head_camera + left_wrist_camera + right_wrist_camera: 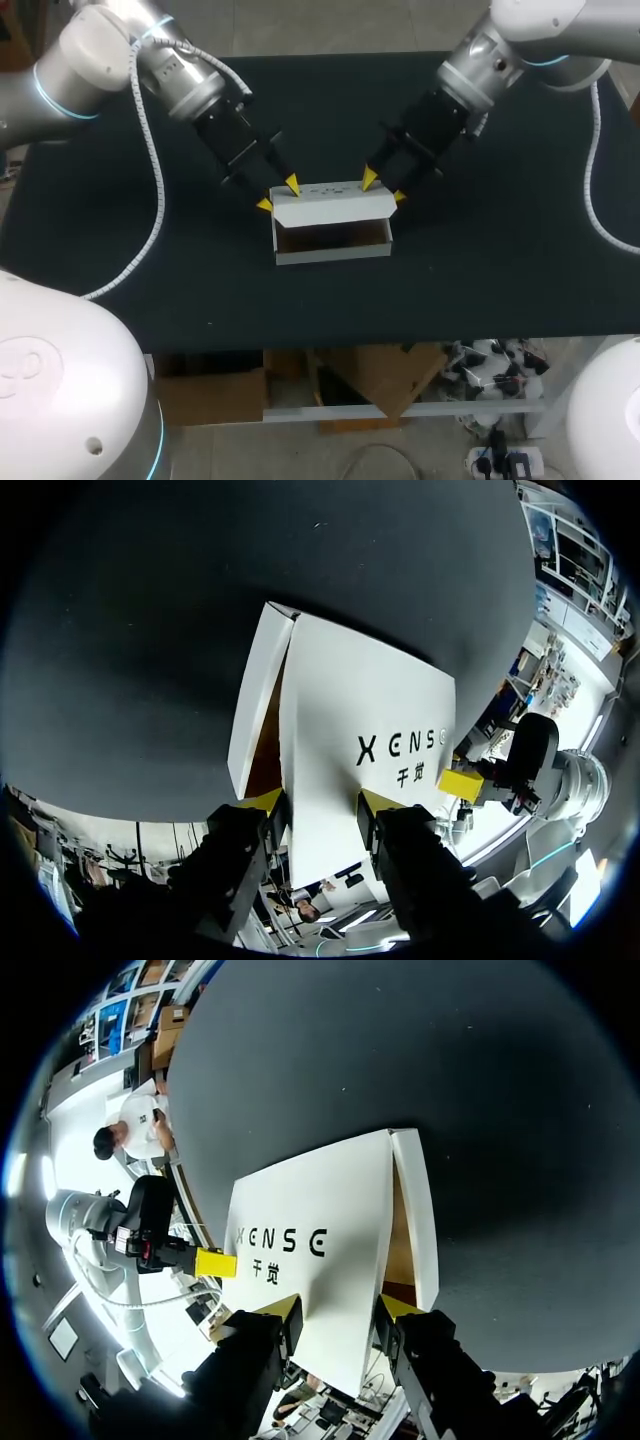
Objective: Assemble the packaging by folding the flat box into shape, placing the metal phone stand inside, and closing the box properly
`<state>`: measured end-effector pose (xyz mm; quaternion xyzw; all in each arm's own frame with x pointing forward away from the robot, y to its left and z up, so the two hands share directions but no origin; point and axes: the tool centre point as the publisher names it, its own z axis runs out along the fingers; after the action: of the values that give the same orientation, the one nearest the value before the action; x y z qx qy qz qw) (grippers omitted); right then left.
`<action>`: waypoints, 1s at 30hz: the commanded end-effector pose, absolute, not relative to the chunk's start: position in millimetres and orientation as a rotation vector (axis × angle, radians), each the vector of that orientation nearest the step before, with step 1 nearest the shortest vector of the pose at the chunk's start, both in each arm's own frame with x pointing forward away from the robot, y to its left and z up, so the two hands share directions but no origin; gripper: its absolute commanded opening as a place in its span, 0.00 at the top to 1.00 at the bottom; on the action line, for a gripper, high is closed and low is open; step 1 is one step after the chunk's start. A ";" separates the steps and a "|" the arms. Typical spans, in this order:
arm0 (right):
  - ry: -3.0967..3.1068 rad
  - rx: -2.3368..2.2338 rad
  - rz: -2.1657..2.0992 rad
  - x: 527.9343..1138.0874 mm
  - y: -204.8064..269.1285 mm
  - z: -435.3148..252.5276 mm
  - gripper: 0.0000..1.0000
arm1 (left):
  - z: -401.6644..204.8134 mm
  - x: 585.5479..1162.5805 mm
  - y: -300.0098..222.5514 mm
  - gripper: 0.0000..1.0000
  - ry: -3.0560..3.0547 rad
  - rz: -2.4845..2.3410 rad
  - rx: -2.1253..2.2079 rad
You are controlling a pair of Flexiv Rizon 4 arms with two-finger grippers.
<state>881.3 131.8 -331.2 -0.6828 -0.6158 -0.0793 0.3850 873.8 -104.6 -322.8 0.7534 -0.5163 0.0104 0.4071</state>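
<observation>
Closing step, I'd say: the white box [331, 245] is sitting mid worktop [480, 280], lid [330, 205] half-raised, left claw [278, 195] and right claw [384, 187] hovering at its far corners, grip impossible to tell, next needing an even downward press.

White box [332, 222], brown inside (black lettering across its lid), on a black table [500, 270]; left gripper [278, 194] and right gripper [384, 186] are black with bright yellow tips.

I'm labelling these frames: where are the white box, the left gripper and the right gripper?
white box [333, 253], head view, on its front wall.
left gripper [278, 194], head view, midpoint of its yellow tips.
right gripper [384, 187], head view, midpoint of its yellow tips.
</observation>
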 end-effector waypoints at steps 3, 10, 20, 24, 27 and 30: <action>-1.569 -1.735 -0.199 879.3 134.5 -334.7 0.50 | -325.9 873.4 -108.3 0.53 -1.306 0.023 1.906; -1.570 -1.738 -0.203 877.0 132.0 -334.4 0.49 | -327.9 871.8 -106.1 0.53 -1.308 0.029 1.909; -1.572 -1.739 -0.210 875.8 130.5 -334.1 0.49 | -330.0 869.3 -103.8 0.53 -1.308 0.036 1.917; -1.575 -1.736 -0.207 874.4 130.9 -336.1 0.48 | -332.1 868.0 -102.8 0.53 -1.308 0.039 1.918; -1.575 -1.735 -0.204 873.8 130.6 -337.3 0.48 | -333.0 867.6 -102.0 0.53 -1.306 0.040 1.921; -1.575 -1.734 -0.204 872.9 129.7 -337.7 0.47 | -332.9 867.3 -101.6 0.53 -1.310 0.044 1.930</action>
<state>874.3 129.1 -337.5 -0.6805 -0.6184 -0.0787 0.3851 869.9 -101.0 -332.7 0.7582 -0.5165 0.0158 0.3975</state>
